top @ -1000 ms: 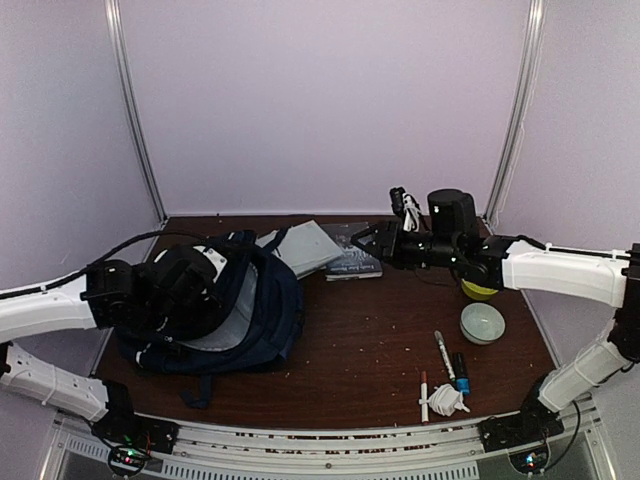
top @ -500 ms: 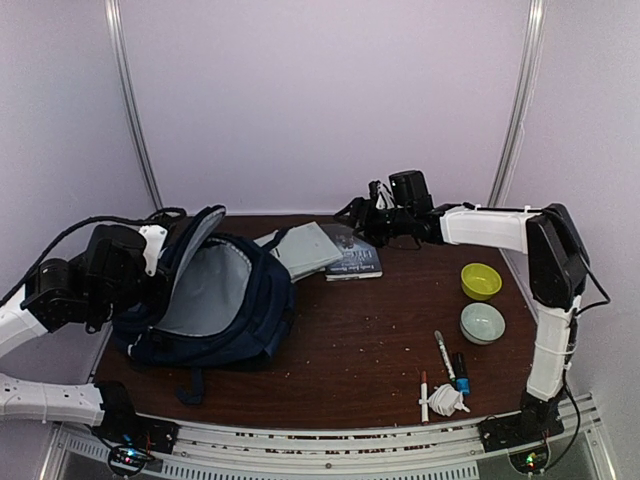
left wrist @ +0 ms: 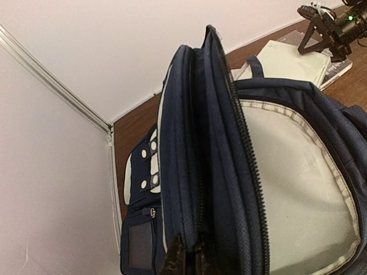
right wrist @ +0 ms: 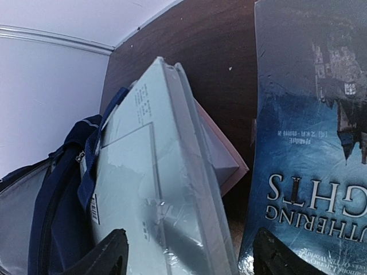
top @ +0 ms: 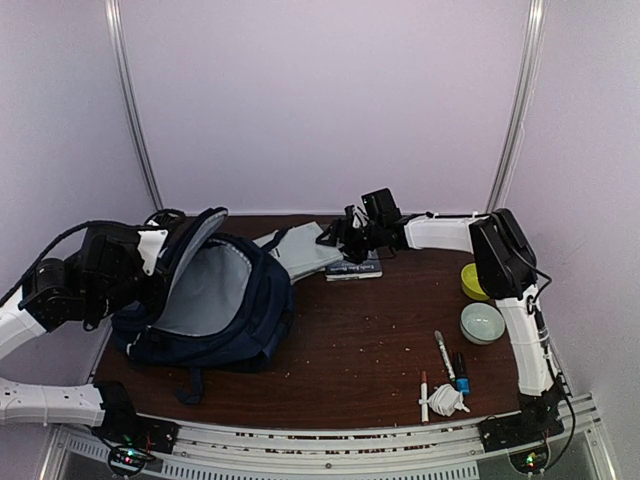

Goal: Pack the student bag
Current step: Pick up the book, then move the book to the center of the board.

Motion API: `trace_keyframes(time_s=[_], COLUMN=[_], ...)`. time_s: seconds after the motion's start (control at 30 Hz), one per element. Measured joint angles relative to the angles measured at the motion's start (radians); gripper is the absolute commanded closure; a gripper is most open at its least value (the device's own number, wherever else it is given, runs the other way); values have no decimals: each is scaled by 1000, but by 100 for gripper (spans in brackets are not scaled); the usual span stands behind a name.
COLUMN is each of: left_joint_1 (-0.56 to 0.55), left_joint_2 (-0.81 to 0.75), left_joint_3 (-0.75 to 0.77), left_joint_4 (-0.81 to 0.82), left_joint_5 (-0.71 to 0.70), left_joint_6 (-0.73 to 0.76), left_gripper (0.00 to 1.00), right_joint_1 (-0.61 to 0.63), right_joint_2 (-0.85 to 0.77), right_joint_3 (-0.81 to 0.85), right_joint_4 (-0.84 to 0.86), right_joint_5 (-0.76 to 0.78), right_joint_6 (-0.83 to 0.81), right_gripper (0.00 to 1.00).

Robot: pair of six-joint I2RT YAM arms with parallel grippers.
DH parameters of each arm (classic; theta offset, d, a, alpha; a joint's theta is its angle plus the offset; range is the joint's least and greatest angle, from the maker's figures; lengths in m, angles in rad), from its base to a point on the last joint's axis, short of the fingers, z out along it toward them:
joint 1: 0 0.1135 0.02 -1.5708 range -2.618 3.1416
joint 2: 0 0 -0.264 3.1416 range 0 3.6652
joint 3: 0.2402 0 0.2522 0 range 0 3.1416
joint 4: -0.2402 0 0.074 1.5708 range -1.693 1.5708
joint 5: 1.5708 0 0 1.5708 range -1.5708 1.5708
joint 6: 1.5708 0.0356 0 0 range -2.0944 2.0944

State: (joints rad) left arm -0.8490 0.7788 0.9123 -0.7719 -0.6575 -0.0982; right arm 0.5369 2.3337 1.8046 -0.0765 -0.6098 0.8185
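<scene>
bag (top: 230,300) lies at left of table (top: 380,340), mouth open; left gripper (left wrist: 186,260) pinched shut on flap (left wrist: 195,114) edge, prob. holding mouth wide for loading; right gripper (right wrist: 189,258) fingers spread wide, empty, over grey book (right wrist: 149,189) & blue book (right wrist: 309,143) at back, prob. lining up pick

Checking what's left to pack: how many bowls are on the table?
2. A small round yellow bowl sits far right, partly hidden behind the right arm; a pale green round bowl lies just nearer the camera. The open navy fabric backpack could hide more.
</scene>
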Motion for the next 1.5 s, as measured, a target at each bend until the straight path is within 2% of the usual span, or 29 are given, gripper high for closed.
trace_keyframes(time_s=[0.13,0.3,0.43,0.6,0.8,0.97,1.27,1.5], left_joint_1=[28,46,50,52,58,61,62,62], left_joint_2=[-1,18,29,24,23,19,39,53], left_joint_3=[-3,-8,-8,-14,-15,-20,-24,-67], left_joint_4=[19,39,47,60,63,67,90,146], left_joint_5=[24,47,55,56,56,56,71,105], left_joint_6=[15,34,42,50,50,49,49,42], left_gripper=[100,100,100,100,100,100,100,100], right_joint_1=[0,-1,-9,-19,-29,-72,-118,-53], right_joint_2=[23,40,54,17,-109,-254,-612,-669], right_joint_3=[15,40,40,-10,-251,-492,-892,-1117], right_joint_4=[-5,26,52,212,373,427,388,462], right_joint_5=[-28,-78,-114,-184,-201,-209,-144,-109], right_joint_6=[1,50,80,167,229,224,54,90], right_gripper=[32,52,77,93,97,97,97,91])
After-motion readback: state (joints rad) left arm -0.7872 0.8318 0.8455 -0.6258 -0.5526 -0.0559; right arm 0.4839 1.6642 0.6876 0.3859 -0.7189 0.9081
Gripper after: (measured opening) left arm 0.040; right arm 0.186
